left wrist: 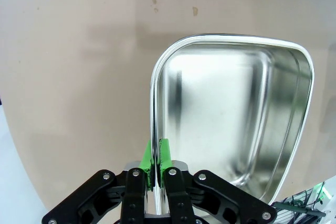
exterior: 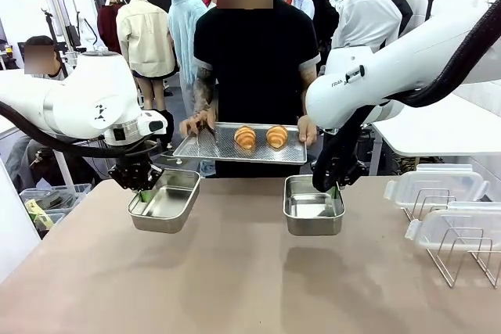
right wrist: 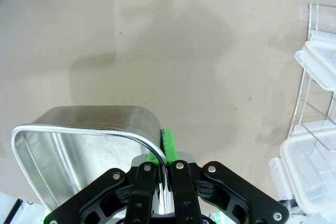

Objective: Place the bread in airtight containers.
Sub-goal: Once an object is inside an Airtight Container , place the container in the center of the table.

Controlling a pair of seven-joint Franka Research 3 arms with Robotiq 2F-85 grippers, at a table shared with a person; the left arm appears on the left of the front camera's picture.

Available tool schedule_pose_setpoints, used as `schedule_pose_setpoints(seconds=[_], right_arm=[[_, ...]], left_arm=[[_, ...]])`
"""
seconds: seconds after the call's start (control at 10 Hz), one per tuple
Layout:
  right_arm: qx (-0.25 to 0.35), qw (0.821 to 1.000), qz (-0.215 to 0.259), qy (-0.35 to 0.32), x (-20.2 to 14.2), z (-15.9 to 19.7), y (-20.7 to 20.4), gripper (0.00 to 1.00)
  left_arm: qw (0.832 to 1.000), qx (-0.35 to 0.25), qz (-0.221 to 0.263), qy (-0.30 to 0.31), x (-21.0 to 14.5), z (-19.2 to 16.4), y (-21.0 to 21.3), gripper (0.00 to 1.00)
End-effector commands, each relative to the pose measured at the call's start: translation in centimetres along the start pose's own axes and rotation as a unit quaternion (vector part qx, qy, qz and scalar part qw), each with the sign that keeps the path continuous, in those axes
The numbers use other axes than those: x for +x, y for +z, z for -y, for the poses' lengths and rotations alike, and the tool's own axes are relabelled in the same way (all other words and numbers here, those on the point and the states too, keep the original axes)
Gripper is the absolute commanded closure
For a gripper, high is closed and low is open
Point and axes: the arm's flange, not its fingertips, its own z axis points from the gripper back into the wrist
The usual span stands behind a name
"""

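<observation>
Just two golden-brown, ridged croissants (exterior: pixel 245 137) side by side on tray (exterior: pixel 205 146).

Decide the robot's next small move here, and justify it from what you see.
Probably keep both tins held still in the air. The left gripper pinches the rim of the left tin, the right gripper that of the right tin. Both are empty, and the croissants lie on the tray the person holds. Neither gripper can take bread, so the person will likely put it in.

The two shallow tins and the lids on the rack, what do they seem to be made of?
Left tin and right tin: probably stainless steel, glossy, since the silvery walls mirror light. Lids: likely translucent plastic, milky, as the wire rack shows through them.
</observation>
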Motion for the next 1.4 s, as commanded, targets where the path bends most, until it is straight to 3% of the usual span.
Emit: schedule_pose_setpoints(seconds=[0.0, 1.3], right_arm=[[0.003, 1.0, 0.007, -0.001, -0.18, 0.14, 0.17, 1.0], [0.003, 1.0, 0.007, -0.001, -0.18, 0.14, 0.17, 1.0]], left_arm=[[1.0, 0.006, 0.001, -0.004, 0.0, -0.11, 0.33, 1.0], [1.0, 0.006, 0.001, -0.004, 0.0, -0.11, 0.33, 1.0]])
